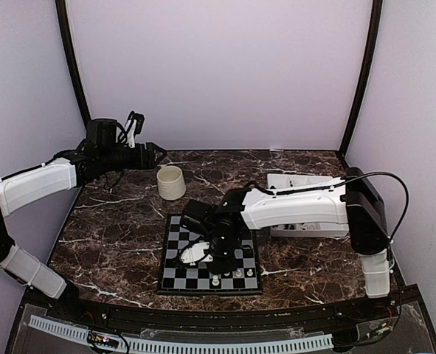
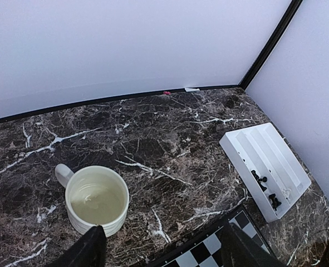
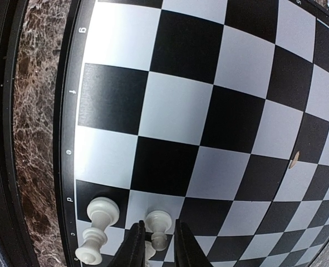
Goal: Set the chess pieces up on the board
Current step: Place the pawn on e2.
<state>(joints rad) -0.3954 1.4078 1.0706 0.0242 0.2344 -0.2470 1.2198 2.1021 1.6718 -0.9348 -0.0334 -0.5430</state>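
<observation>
1. The table (image 1: 114,221) is dark brown marble-look stone with white veins. Pale lilac walls (image 1: 218,74) close it in on the left, right and far sides, with black strips (image 1: 71,66) running up the far corners.
2. The board (image 1: 175,274) lies flat near the middle of the near edge, and letters are printed along its dark rim.
3. A cream mug (image 1: 171,182) stands upright on the bare stone, just beyond the board's far left corner.
4. A white compartmented tray (image 1: 295,181) sits to the far right of the board. A few black chess pieces (image 2: 259,179) lie in its slots.
5. The left gripper (image 1: 158,153) hangs over the far left of the table, above the mug. Its fingers (image 2: 92,250) are spread wide with nothing between them.
6. The right gripper (image 3: 156,245) is low over the board's near part.
7. Its fingers (image 3: 133,247) stand a narrow gap apart around an upright white piece (image 3: 157,221). Whether they press on it cannot be told.
8. Two more white chessmen (image 3: 100,213) stand just beside that one, next to the lettered rim — the rest of the squares in the right wrist view are bare.
</observation>
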